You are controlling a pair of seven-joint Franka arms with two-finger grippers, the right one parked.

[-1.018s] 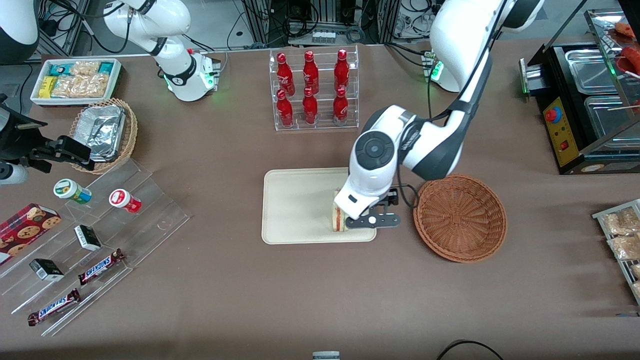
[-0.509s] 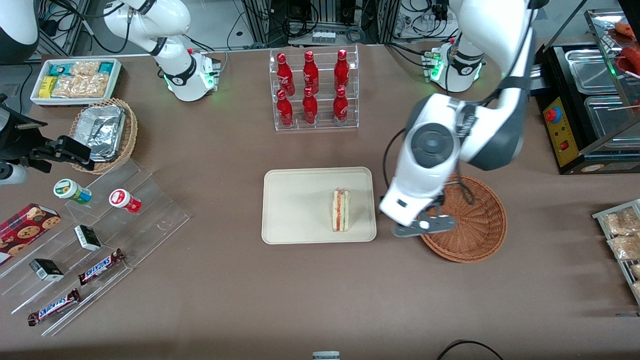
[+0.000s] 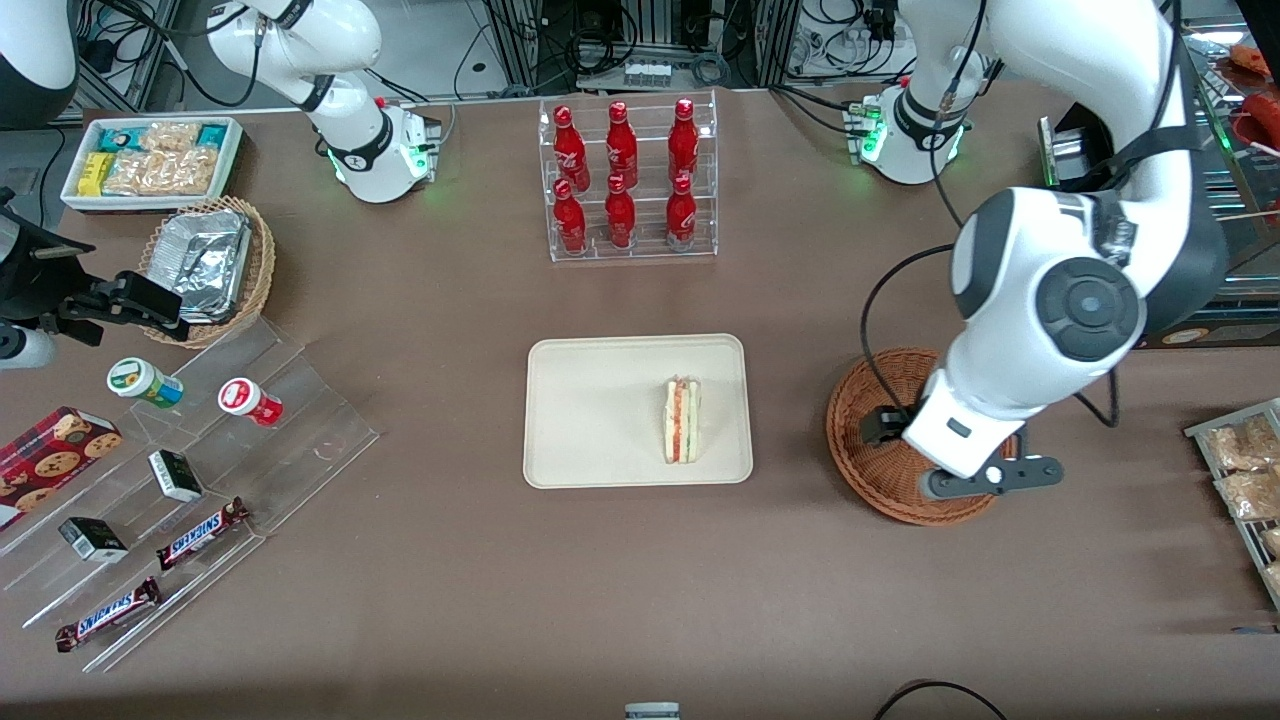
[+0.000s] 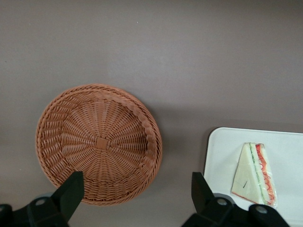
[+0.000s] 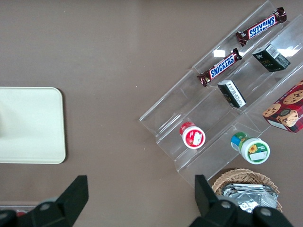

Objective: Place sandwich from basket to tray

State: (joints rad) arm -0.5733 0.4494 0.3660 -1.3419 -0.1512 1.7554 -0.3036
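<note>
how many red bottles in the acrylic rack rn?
6 red bottles in the clear rack, in two tiers: three upper, three lower. None looks hidden. The rack stands farther from the front camera than the tray. The gripper, open, hovers over the basket.

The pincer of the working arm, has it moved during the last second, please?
Yes. The pincer has gone from the sandwich on the tray to above the basket, open and empty.

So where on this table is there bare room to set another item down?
The tray is bare beside the sandwich. The basket is empty, though the open gripper hangs above it. Bare cloth lies between tray and bottle rack. The snack shelf at the parked arm's end is crowded.
</note>
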